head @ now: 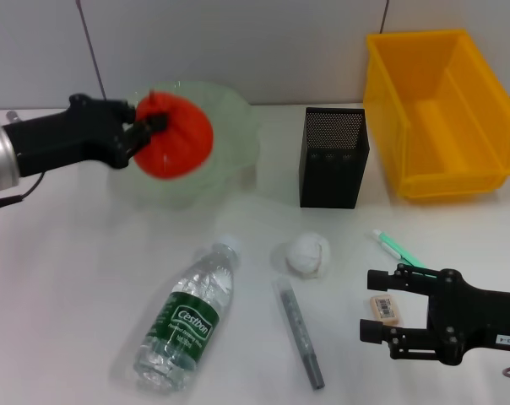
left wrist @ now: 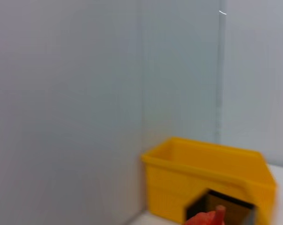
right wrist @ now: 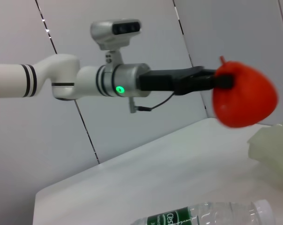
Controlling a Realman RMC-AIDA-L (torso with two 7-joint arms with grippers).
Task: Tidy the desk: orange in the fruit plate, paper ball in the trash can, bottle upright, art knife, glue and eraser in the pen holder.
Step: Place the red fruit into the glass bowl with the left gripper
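The left hand (head: pixel 145 131) is gripping an orange (head: pixel 175 135), holding it in the air just above a pale green fruit plate (head: pixel 234 126). In the right wrist view the same orange (right wrist: pixel 243 99) is hanging clear of the white worktop (right wrist: pixel 146 178), pinched at its near side by the dark fingers (right wrist: pixel 212 80) of that left hand.

Past the plate from this hand, a black mesh pen holder (head: pixel 333 157) is standing upright, and beyond it a yellow bin (head: pixel 441 110) is sitting against the wall.

The right hand (head: pixel 382 305) is hovering low over the worktop with its two fingers spread wide, holding nothing. An eraser (head: pixel 384 309) is lying between those fingers. Just beyond the hand, a green and white stick (head: pixel 398 247) is lying flat. Off to the hand's inner side, a crumpled paper ball (head: pixel 308 254) is resting, and nearer the robot a grey art knife (head: pixel 300 333) is lying lengthwise. Further that way, a clear water bottle (head: pixel 187 316) with a green label is lying on its side.
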